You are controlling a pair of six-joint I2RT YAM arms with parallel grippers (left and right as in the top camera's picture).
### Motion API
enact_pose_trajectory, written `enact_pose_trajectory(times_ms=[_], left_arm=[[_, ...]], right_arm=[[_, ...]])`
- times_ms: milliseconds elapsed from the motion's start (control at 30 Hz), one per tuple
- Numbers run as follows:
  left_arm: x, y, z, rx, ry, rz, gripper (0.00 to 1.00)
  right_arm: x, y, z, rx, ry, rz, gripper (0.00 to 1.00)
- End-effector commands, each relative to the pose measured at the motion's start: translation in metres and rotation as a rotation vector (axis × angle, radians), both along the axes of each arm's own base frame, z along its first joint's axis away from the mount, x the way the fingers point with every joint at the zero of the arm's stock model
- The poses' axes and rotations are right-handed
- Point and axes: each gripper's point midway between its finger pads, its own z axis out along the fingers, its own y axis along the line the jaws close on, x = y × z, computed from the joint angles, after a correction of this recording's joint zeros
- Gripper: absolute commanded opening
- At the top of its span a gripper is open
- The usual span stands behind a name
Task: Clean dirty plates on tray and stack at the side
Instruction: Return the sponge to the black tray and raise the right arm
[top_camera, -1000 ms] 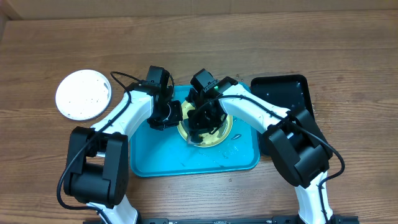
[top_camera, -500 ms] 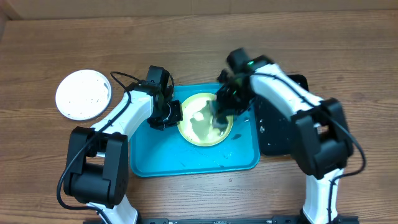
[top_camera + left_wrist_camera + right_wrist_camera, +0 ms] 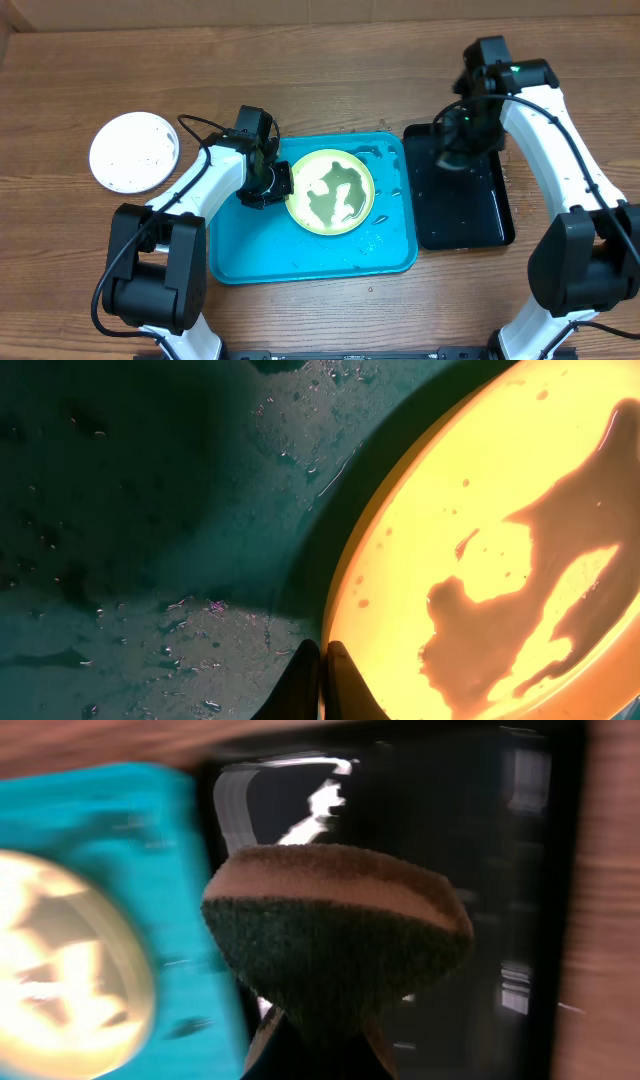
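A pale yellow plate (image 3: 330, 190) with a wet greenish smear lies on the turquoise tray (image 3: 310, 255). My left gripper (image 3: 283, 186) is shut on the plate's left rim; in the left wrist view its fingers (image 3: 322, 678) pinch the rim of the plate (image 3: 480, 490) above the wet tray (image 3: 150, 510). A white speckled plate (image 3: 133, 151) lies on the table at the left. My right gripper (image 3: 452, 158) hovers over the black tray, shut on a sponge (image 3: 335, 930) with a tan band and a dark scrub face. The mint-green plate is not in view.
A glossy black tray (image 3: 470, 215) sits right of the turquoise tray, touching it; it also shows in the right wrist view (image 3: 500, 870). Water drops lie on the turquoise tray's right half. Bare wooden table (image 3: 400, 60) lies beyond both trays.
My right arm has lifted the sponge off the yellow plate and swung right, over the black tray. The plate's smear is now uncovered. The left arm has not moved.
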Motion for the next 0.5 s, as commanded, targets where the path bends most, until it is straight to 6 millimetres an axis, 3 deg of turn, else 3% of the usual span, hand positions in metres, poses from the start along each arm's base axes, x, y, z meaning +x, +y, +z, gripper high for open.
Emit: enact_pose_trajectory(times_ms=[0, 467], left_arm=[[0.005, -0.003, 0.007, -0.007, -0.035, -0.043, 0.05], [0.006, 0.003, 0.003, 0.028, -0.044, -0.044, 0.06]], right_arm=[[-0.001, -0.033, -0.015, -0.168, -0.003, -0.023, 0.04], [-0.016, -0.042, -0.067, -0.215, 0.022, 0.029, 0.04]])
